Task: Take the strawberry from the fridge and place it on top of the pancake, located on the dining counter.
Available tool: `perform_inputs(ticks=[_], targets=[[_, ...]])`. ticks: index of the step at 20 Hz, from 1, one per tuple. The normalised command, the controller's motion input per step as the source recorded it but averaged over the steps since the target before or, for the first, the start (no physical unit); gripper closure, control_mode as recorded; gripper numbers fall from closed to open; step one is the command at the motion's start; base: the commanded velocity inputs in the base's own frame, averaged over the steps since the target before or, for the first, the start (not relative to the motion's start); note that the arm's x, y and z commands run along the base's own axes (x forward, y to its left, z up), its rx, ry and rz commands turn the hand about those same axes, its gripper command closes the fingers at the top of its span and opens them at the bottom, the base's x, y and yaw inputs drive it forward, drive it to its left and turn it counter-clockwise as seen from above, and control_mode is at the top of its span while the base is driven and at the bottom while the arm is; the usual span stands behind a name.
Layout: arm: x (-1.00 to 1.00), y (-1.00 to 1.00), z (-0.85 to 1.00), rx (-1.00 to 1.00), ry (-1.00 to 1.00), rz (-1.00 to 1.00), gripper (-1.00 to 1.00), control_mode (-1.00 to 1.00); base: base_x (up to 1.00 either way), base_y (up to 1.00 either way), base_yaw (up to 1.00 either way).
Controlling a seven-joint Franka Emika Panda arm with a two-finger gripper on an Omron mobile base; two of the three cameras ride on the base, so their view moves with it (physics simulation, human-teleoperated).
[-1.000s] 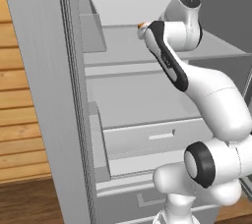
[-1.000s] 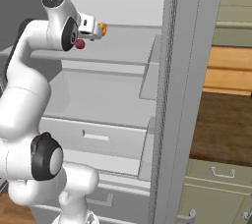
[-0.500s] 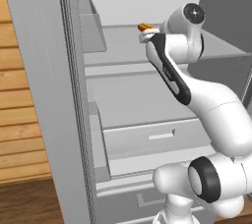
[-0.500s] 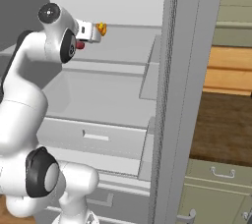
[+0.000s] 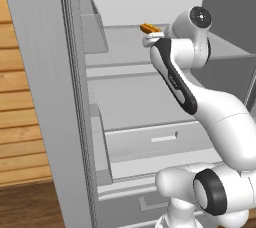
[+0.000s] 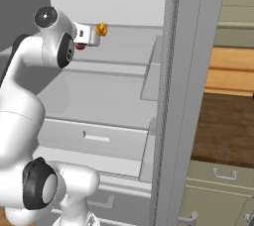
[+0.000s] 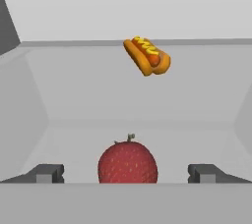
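In the hand view the dark red strawberry (image 7: 128, 161) lies on the white fridge shelf (image 7: 123, 105), close in front of the hand. It sits between my two dark fingertips (image 7: 47, 173). My gripper (image 7: 127, 173) is open, with a fingertip well apart from the fruit on either side. The left base view shows my arm reaching over the drawers into the open fridge (image 5: 45, 97), with the hand (image 5: 155, 39) at shelf height. From the right base view the hand (image 6: 87, 35) sits just short of the hotdog. The pancake and the dining counter are out of view.
An orange-yellow hotdog (image 7: 146, 56) (image 5: 150, 28) (image 6: 101, 29) lies farther back on the same shelf. The open fridge door (image 6: 173, 96) stands right of the arm, with bins on its inner side. Closed drawers lie below. Pale cabinet drawers (image 6: 218, 185) are at the right.
My arm has come down, carrying the hand toward the shelf. The jaws have stayed open.
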Motion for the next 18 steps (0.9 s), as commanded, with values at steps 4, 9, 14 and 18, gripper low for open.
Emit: perform_inputs(ticks=[4,9,14,18], targets=[[0.00,-0.06,-0.02,0.00,0.01,0.00,-1.00,-1.00,0.00,0.00,0.00],[0.00,0.00,-0.09,0.00,0.03,0.00,-1.00,-1.00,0.00,0.00,0.00],[0.05,0.00,-0.03,0.00,0.00,0.00,-1.00,-1.00,0.00,0.00,0.00],[0.10,0.00,-0.07,0.00,0.00,0.00,-1.00,-1.00,0.00,0.00,0.00]])
